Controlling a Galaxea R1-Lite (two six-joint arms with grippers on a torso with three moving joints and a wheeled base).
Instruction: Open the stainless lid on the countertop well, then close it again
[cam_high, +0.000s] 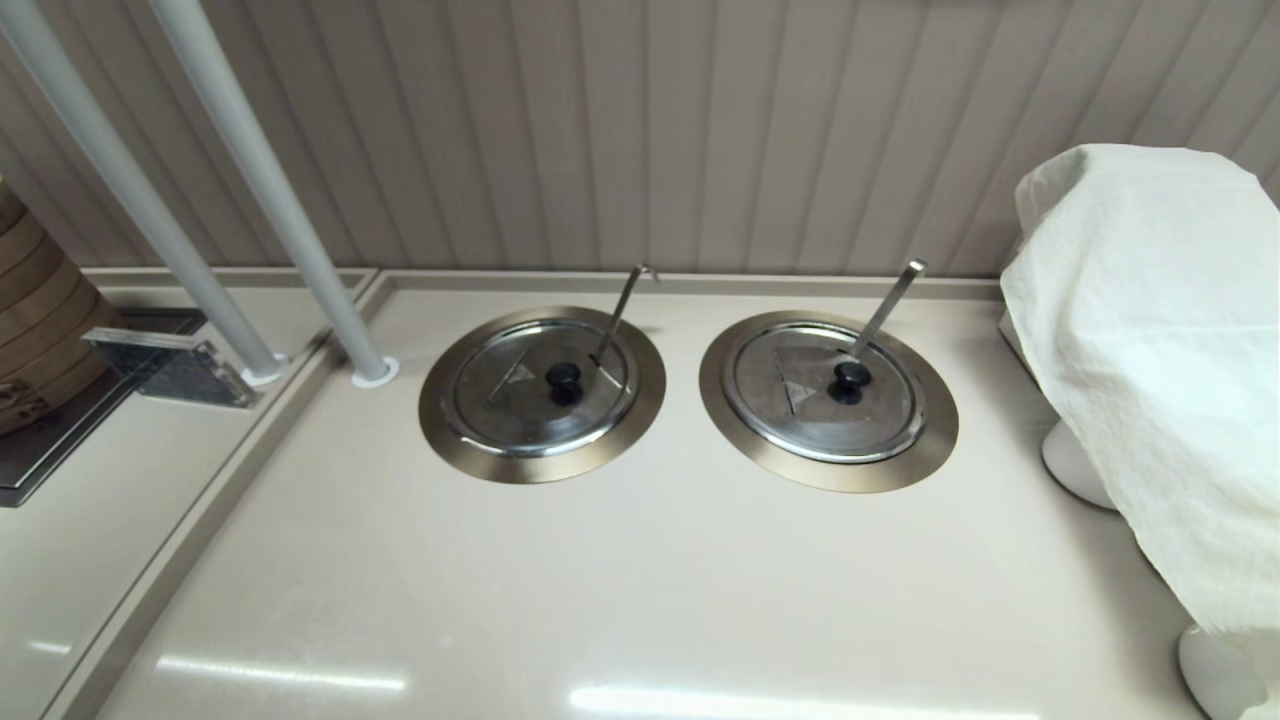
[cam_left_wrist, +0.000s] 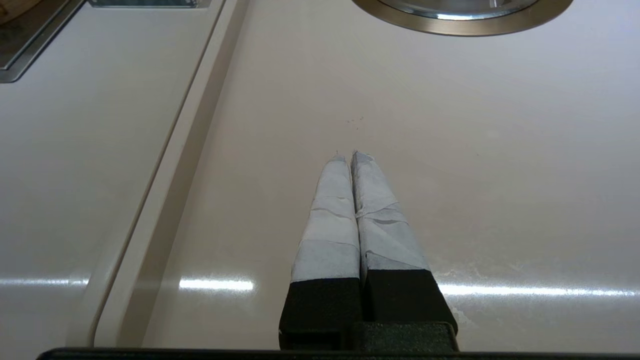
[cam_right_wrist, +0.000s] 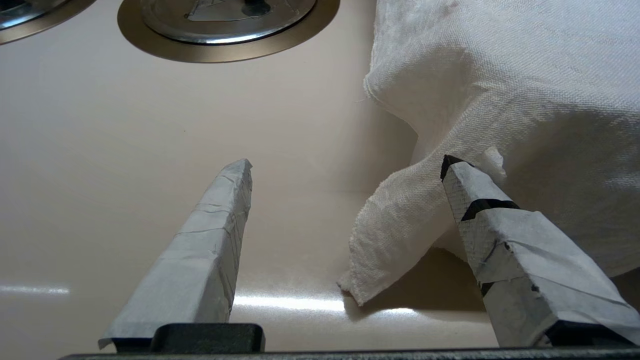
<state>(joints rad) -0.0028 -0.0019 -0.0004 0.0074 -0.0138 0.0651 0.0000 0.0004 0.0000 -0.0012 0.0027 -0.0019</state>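
Observation:
The stainless lid (cam_high: 520, 392) lies shut on the left countertop well (cam_high: 455, 445), its black knob (cam_high: 563, 378) up. The thin hook-tipped rod (cam_high: 622, 305) leans out of the lid's notch toward the wall. Neither gripper appears in the head view. My left gripper (cam_left_wrist: 347, 155) is shut, hovering over bare counter, with the well's bronze ring (cam_left_wrist: 465, 27) well ahead of it. My right gripper (cam_right_wrist: 347, 164) is open with nothing held, low over the counter; the well's ring (cam_right_wrist: 30, 25) shows far ahead of it.
The twin lid (cam_high: 800, 400) with a flat straight handle (cam_high: 888, 305) sits on the right ring (cam_right_wrist: 225, 50). A white cloth (cam_high: 1150, 350) drapes over something at the right; its corner (cam_right_wrist: 390, 240) hangs by my right gripper. Two grey poles (cam_high: 290, 220) and a raised ledge (cam_high: 200, 520) stand left.

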